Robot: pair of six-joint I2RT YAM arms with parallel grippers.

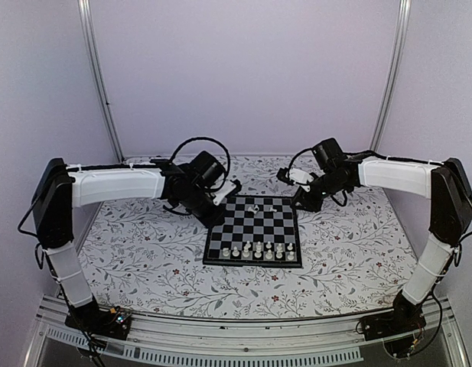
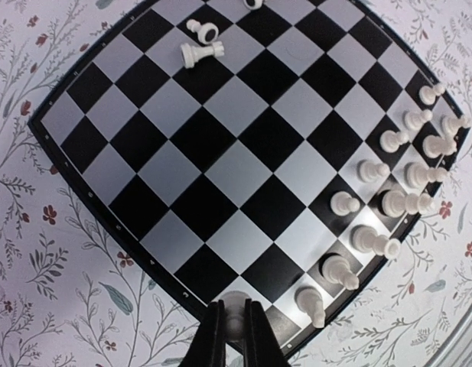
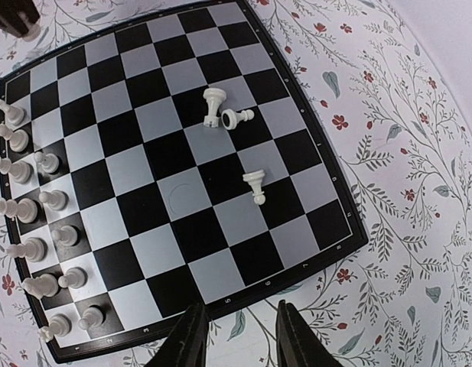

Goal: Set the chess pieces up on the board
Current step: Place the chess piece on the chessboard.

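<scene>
My left gripper (image 2: 236, 327) is clamped on a white piece (image 2: 235, 308) at the board's (image 2: 220, 153) left edge, by the end of the filled rows (image 2: 408, 172), likely to seat it there; right gripper (image 3: 239, 336), apart and empty, hovers over the worktop (image 3: 388, 191) off the right edge, near three toppled pieces (image 3: 237, 118).

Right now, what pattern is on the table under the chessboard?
The table is white with grey leafy sprigs and small red flowers, clearest in the right wrist view.

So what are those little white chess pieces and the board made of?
The pieces look like moulded plastic: smooth, cream, slightly shiny. The board seems a stiff, dark-rimmed slab, its pale squares catching soft glare; plastic or coated card, I can't tell.
</scene>
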